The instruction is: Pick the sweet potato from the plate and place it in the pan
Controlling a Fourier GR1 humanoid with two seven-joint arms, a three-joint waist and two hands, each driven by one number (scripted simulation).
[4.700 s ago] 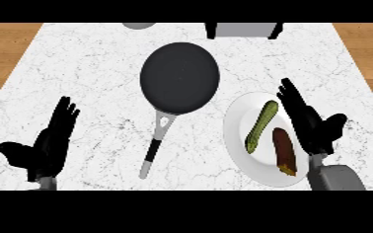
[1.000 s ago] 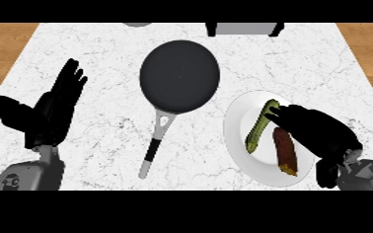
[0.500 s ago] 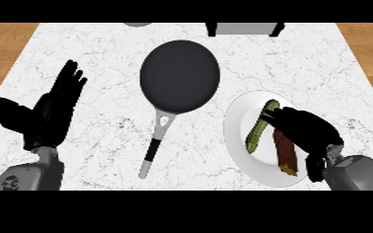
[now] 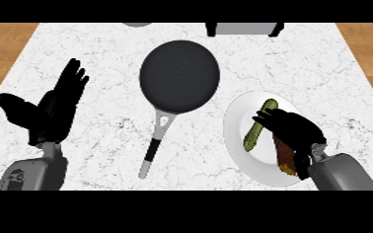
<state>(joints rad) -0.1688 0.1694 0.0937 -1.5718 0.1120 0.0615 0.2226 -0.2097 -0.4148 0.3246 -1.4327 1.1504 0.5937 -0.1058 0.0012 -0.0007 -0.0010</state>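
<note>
Sweet potato (image 4: 286,157) on plate (image 4: 241,128), under curled right hand (image 4: 295,128).

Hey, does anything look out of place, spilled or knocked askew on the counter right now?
Nothing stands out. The pan sits flat and holds nothing. The sweet potato and a green vegetable lie on the plate, under the right hand. The left hand rests open.

Left hand (image 4: 53,109) open, right hand (image 4: 293,128) curled – palm down
</note>
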